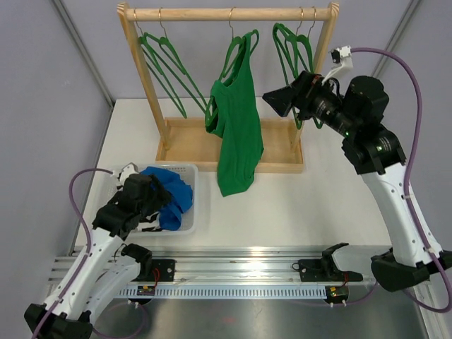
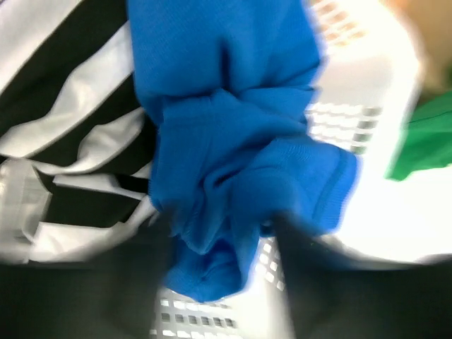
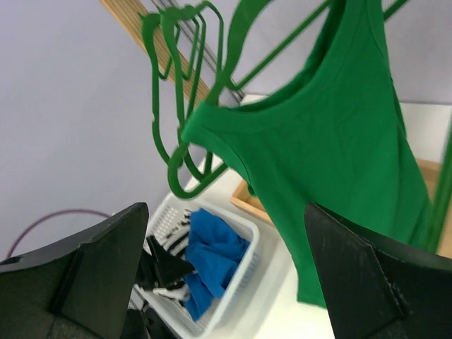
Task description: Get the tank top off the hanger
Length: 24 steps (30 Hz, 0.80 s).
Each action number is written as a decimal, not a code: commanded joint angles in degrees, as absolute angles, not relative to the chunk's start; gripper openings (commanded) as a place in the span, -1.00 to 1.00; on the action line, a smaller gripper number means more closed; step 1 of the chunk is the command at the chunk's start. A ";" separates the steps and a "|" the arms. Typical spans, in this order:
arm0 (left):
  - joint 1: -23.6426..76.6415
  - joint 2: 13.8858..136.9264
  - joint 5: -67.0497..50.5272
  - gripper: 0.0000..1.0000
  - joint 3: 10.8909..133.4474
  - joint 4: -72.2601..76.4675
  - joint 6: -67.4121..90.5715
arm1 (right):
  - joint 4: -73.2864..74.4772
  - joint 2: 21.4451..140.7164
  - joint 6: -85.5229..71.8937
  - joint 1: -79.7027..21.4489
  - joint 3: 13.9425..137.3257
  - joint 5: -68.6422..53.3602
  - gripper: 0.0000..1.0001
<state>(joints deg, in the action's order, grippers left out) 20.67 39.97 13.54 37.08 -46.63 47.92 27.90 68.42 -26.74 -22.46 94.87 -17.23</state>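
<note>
A green tank top [image 1: 236, 131] hangs on the middle green hanger [image 1: 236, 53] of a wooden rack [image 1: 229, 14]; its hem reaches down over the table. My right gripper [image 1: 274, 101] is open and empty, held high just right of the tank top's upper part, apart from it. In the right wrist view the tank top [image 3: 339, 155] and its hanger [image 3: 233, 49] fill the space ahead of my open right gripper [image 3: 226, 282]. My left gripper [image 1: 152, 194] is low over the white basket, open, with blue cloth [image 2: 233, 162] lying between its blurred fingers [image 2: 318, 282].
A white basket [image 1: 194, 212] at the front left holds a blue garment [image 1: 173, 191] and a black-and-white striped one [image 2: 63, 141]. Empty green hangers [image 1: 166, 63] hang left and right [image 1: 293, 46] on the rack. The rack's wooden base [image 1: 191, 145] sits on the white table.
</note>
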 commanded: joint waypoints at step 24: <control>20.83 20.57 3.52 0.98 51.33 -43.43 16.79 | 37.80 116.36 -9.76 -40.34 151.96 27.24 0.59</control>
